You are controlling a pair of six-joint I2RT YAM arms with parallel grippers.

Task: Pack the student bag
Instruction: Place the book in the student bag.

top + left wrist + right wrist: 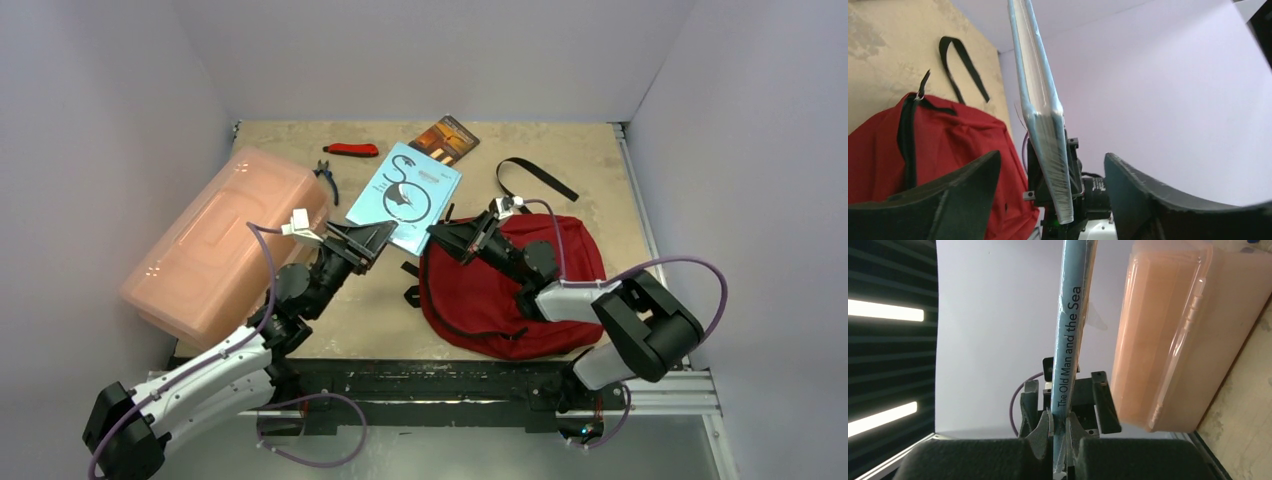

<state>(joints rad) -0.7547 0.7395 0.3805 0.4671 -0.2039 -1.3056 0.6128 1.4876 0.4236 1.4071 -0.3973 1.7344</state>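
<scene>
While the red student bag (pixel 490 295) lies flat at the table's (pixel 570 140) near edge, right of the middle, the right arm reaches over it toward the centre. The right gripper (pixel 1059 440) is clenched on the lower end of a pale blue book (pixel 1070 330), its pads pressed against both covers beside the spine, which reads "The Old Man and the Sea". Facing it from the left, the left gripper (pixel 1052 160) has its fingers spread, the book's page edge standing between them with a gap on either side. Whether the book's far edge rests on the table cannot be told from above. A pink translucent box (pixel 215 250) lies along the left edge. Beyond the bag, its black strap (pixel 535 178) trails toward the far right corner. Near the far edge lie pliers (pixel 327 180), what seems to be a red cutter (pixel 352 150), and a brown booklet (pixel 443 138).
</scene>
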